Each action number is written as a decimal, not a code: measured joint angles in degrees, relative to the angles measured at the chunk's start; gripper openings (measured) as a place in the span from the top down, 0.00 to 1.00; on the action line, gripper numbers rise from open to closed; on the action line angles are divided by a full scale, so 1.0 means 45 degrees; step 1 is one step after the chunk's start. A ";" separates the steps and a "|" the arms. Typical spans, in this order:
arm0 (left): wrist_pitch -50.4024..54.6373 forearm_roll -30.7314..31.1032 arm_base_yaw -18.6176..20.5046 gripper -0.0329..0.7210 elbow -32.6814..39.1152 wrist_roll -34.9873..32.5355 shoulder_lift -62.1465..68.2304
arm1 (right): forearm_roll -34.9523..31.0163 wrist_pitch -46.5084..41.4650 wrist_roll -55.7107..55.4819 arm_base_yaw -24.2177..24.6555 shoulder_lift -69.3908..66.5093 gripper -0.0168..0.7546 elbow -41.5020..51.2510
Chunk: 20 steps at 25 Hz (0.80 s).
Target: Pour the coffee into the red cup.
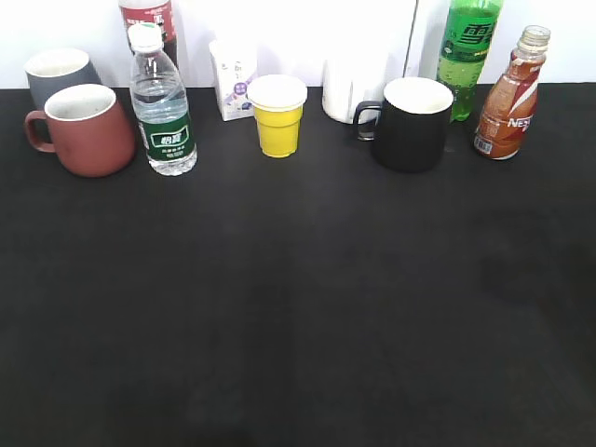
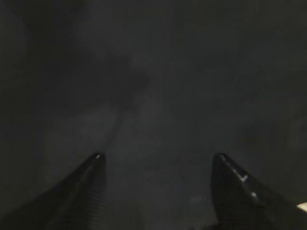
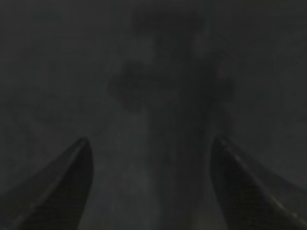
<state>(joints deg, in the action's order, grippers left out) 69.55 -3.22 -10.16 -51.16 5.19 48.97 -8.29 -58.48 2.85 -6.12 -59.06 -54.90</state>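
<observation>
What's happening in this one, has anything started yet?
Nothing is being handled yet. The Nescafe coffee bottle stands uncapped at the back right of the black table, the red cup at the far left. Both the left gripper and right gripper are open, over bare tabletop.

**Bystanders along the back of the desk**

A grey mug [image 1: 58, 72] stands at far left on the black desk [image 1: 298, 307]. A green-labelled water bottle [image 1: 162, 107] stands upright, with a red-labelled bottle [image 1: 149, 17] behind it. Next come a small white carton [image 1: 234, 79], a yellow cup [image 1: 278, 115], a white container [image 1: 352, 88], a black mug [image 1: 413, 124] and a tall green soda bottle [image 1: 468, 51].
</observation>
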 joint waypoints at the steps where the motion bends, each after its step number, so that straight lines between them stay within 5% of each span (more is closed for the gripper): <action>1: 0.0017 0.0000 0.0000 0.27 0.0000 0.0000 -0.1273 | 0.0000 -0.0192 -0.0012 0.0000 0.0854 0.21 0.0147; 6: -0.0037 -0.0016 0.0000 0.27 0.0467 0.0000 -0.4598 | 0.0057 -0.0509 -0.0117 0.0000 0.5555 0.21 0.2344; 11: -0.0366 -0.0016 0.0000 0.27 0.3385 0.0000 -0.5604 | 0.1841 -0.0418 -0.0402 0.0000 0.9614 0.22 0.5066; 20: -0.1912 0.0400 0.0000 0.27 0.4674 0.0000 -0.5619 | 0.1593 -0.0227 -0.0501 0.0000 1.0047 0.22 0.5802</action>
<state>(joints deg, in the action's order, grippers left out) 60.95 -1.42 -10.16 -30.13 5.19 23.68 -1.12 -59.50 0.60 -6.12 -13.84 -28.79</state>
